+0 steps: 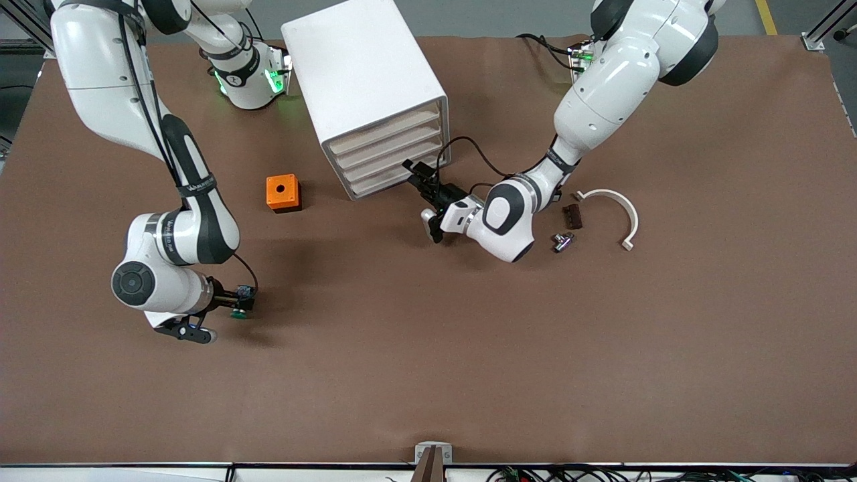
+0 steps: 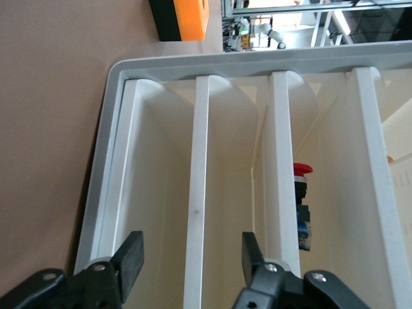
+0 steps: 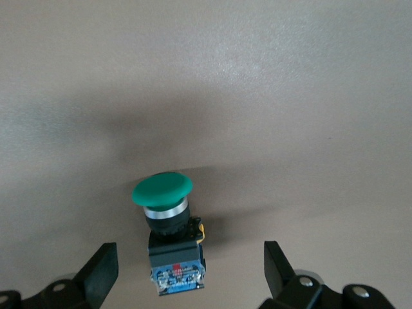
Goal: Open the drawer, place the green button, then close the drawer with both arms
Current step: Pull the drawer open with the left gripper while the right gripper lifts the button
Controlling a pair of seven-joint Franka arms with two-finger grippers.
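Brown table (image 1: pixel 428 375), plain, no pattern; white cabinet (image 1: pixel 361 73) with beige-shaded open compartments, lowest one (image 1: pixel 383 182) the same. Button (image 3: pixel 168 235) has a green cap, silver ring, black body and a blue base with a red label; the box (image 1: pixel 282 193) is orange with a black underside. Arms glossy white with black joint bands, black left gripper (image 1: pixel 420 175) and right gripper (image 1: pixel 234 304), green lights at the bases.

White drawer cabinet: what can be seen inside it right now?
Through the left wrist view, one compartment of the cabinet holds a red-capped button with a dark body. The other compartments show only white walls; their depths are open to view.
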